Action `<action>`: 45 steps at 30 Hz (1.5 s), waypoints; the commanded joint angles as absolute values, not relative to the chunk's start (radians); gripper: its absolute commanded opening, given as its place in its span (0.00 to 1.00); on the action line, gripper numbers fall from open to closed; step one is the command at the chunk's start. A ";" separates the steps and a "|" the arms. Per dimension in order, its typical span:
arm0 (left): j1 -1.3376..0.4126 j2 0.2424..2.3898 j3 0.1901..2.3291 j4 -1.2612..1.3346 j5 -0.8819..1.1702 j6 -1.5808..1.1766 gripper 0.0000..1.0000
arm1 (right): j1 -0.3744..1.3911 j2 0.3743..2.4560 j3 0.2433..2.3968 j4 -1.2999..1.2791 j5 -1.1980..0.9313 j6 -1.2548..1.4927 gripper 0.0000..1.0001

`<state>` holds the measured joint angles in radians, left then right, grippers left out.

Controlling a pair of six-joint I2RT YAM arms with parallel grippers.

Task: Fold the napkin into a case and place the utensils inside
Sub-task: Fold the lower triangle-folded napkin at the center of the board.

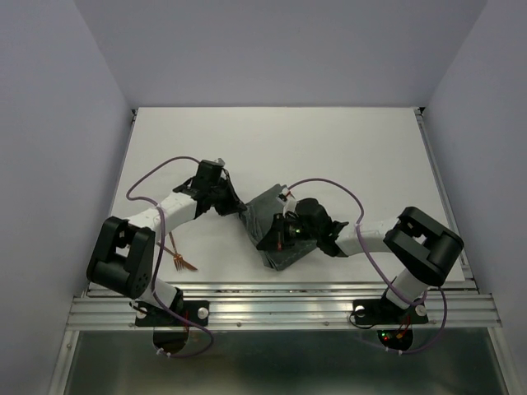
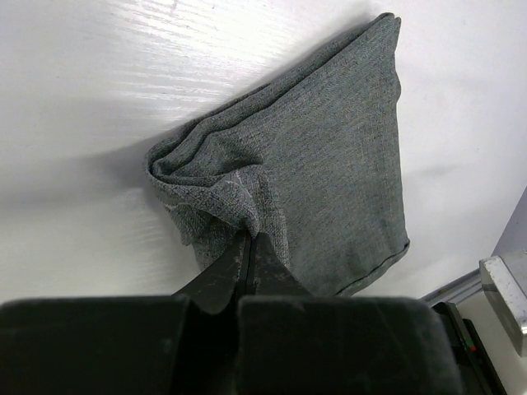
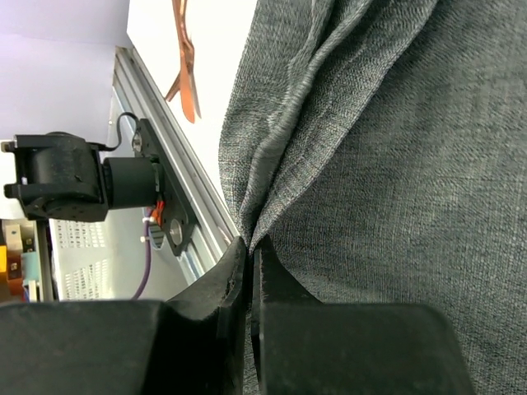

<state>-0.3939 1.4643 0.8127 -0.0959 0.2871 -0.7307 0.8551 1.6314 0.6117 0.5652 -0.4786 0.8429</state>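
The grey-green napkin [image 1: 276, 232] lies folded and bunched at the table's front middle. My left gripper [image 1: 240, 208] is shut on its upper-left corner; in the left wrist view the cloth [image 2: 329, 164] puckers at my closed gripper [image 2: 247, 239]. My right gripper [image 1: 272, 239] is shut on a fold at the napkin's lower-left edge; in the right wrist view the cloth [image 3: 387, 148] pinches between its tips [image 3: 249, 243]. A copper-brown fork [image 1: 183, 262] lies at the front left of the table, and copper utensils [image 3: 188, 74] show in the right wrist view.
A metal rail [image 1: 280, 290] runs along the table's front edge, just below the napkin. Purple cables [image 1: 156, 174] loop over both arms. Grey walls enclose the white table [image 1: 329, 148] on three sides.
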 commanded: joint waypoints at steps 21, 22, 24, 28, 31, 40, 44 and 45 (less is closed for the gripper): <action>-0.454 1.664 0.983 -0.107 0.258 -0.738 0.00 | 0.776 1.362 0.692 0.060 -0.006 0.677 0.58; -0.457 1.667 0.988 -0.109 0.256 -0.738 0.00 | 0.740 1.361 0.704 0.028 0.030 0.666 0.58; -0.460 1.672 0.992 -0.117 0.246 -0.736 0.00 | 0.698 1.373 0.739 -0.064 0.054 0.629 0.57; -0.475 1.672 1.015 -0.144 0.215 -0.713 0.04 | 0.603 1.419 0.782 -0.159 0.081 0.575 0.58; -0.489 1.672 1.032 -0.172 0.181 -0.690 0.16 | 0.592 1.466 0.807 -0.199 0.100 0.535 0.59; -0.515 1.724 1.074 -0.219 0.127 -0.628 0.38 | 0.583 1.569 0.859 -0.198 0.067 0.442 0.52; -0.535 1.747 1.092 -0.242 0.101 -0.606 0.42 | 0.583 1.594 0.865 -0.196 0.077 0.440 0.42; -0.541 1.749 1.095 -0.256 0.092 -0.606 0.42 | 0.583 1.595 0.864 -0.196 0.078 0.442 0.41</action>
<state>-0.5198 1.7493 1.0481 -0.2058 0.1417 -0.6476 0.5835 1.5841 0.8299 -0.1951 0.0605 0.4686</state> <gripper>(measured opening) 0.416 0.419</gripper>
